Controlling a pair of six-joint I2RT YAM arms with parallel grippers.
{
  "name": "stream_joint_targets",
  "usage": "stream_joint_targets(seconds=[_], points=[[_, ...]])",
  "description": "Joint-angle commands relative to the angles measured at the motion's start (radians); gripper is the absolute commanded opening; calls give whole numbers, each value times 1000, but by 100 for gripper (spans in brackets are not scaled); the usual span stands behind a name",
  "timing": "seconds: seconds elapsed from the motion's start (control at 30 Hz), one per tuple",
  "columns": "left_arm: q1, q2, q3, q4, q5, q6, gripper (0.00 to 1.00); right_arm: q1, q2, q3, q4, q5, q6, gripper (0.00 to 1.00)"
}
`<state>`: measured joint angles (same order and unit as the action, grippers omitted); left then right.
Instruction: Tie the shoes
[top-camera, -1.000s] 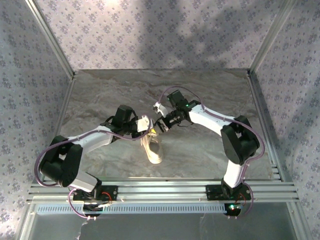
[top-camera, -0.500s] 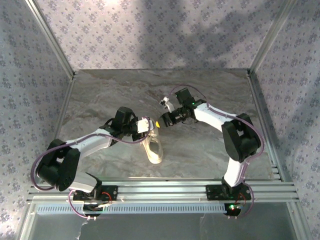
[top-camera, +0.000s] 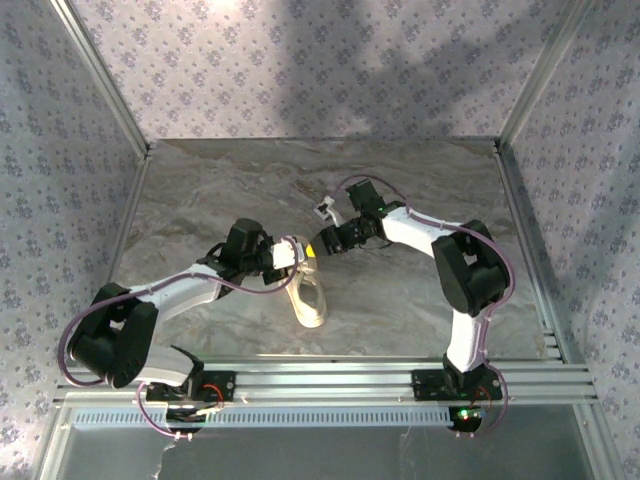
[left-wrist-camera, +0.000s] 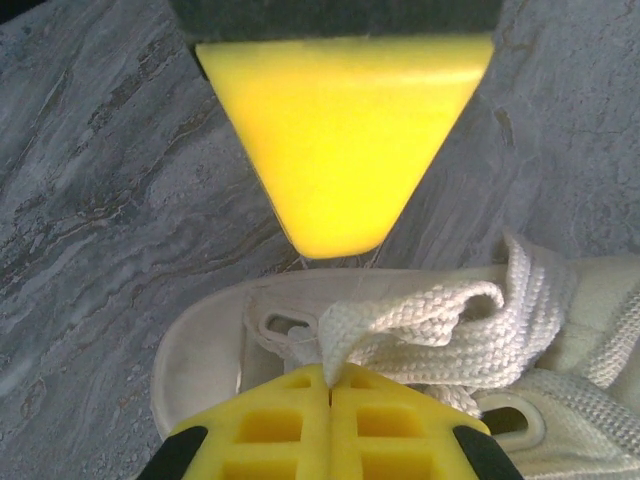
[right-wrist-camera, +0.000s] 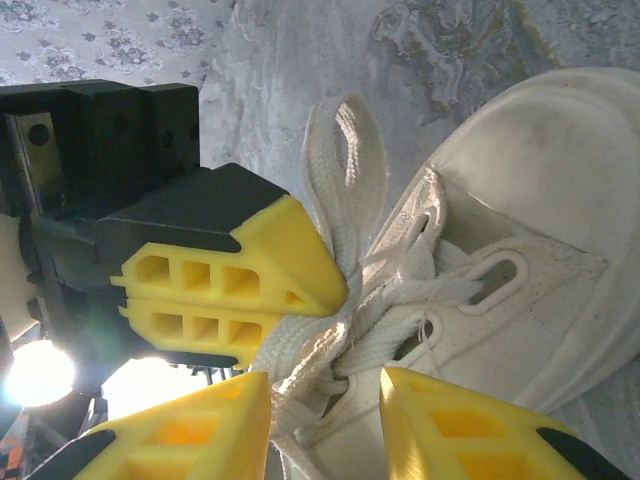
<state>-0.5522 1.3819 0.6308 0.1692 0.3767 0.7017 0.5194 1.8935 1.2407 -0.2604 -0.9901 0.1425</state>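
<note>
The cream-white shoe (top-camera: 310, 303) lies on the marble table between my two arms, its heel toward the near edge. My left gripper (top-camera: 298, 255) is shut on a fold of the white lace (left-wrist-camera: 420, 320), which is pinched at its fingertips (left-wrist-camera: 330, 372) just above the shoe's upper (left-wrist-camera: 200, 350). In the right wrist view, the left gripper's yellow fingers (right-wrist-camera: 240, 285) hold the lace by a standing loop (right-wrist-camera: 345, 160). My right gripper (right-wrist-camera: 325, 385) is open, its jaws straddling the bunched laces over the shoe (right-wrist-camera: 540, 180). One of its fingers (left-wrist-camera: 340, 150) hangs above the lace.
The marble tabletop (top-camera: 400, 180) is fenced by patterned walls with metal corner posts. An aluminium rail (top-camera: 330, 378) carrying both arm bases runs along the near edge. Both arms converge over the shoe at mid-table.
The right arm's wrist swung back and to the right, while its fingertips stayed at the laces. The left arm's elbow dropped lower, and its gripper stayed on the lace.
</note>
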Motion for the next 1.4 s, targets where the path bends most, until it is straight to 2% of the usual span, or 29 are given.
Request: stream_joint_targets(seconds=[0.0,0.7,0.93,1.23,1.3,1.37], points=[[-12,-30,-5,50,14,-16,0,6,37,25,-1,-55,-3,34],[-23,-38,1,51,5,-13,0,24,101,74,-61,-87,-51,35],[-24,-50,-6,48,-2,-12,0,24,110,71,-60,-80,-50,32],[-25,-50,-10,47,-2,-14,0,35,121,84,-66,-98,-63,36],[-27,-46,-8,45,-3,-14,0,35,120,86,-70,-98,-67,29],[-28,-45,-8,44,-5,-14,0,33,105,76,-57,-87,-63,13]])
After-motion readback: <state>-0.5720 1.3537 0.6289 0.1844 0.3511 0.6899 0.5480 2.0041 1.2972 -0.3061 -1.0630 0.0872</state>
